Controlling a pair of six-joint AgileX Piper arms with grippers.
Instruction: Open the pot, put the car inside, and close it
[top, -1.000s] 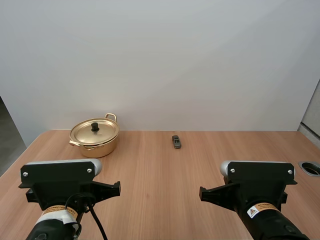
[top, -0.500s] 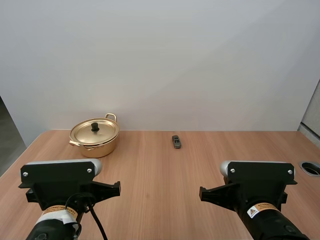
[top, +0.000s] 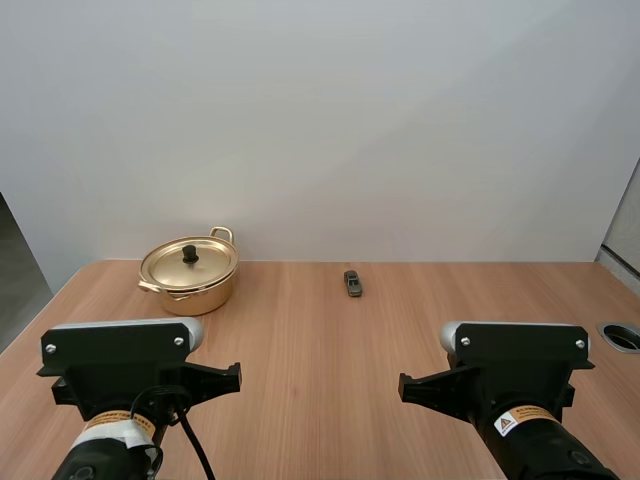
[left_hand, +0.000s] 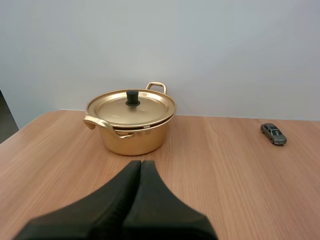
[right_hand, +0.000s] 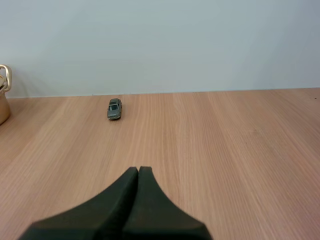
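no change from a second ago, arms just parked | left pincer (left_hand: 140, 164) + right pincer (right_hand: 138, 170) both pressed closed, empty | pot (top: 189, 273) back-left on tabletop (top: 320, 345), lid (left_hand: 131, 106) on (seated flush, I think) | car (top: 352, 283) well to its right | task not started

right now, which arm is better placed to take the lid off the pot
Left. The pot sits far left, straight ahead of the left gripper, its lid knob in plain sight. The right gripper points toward the car, with the pot off to one side.
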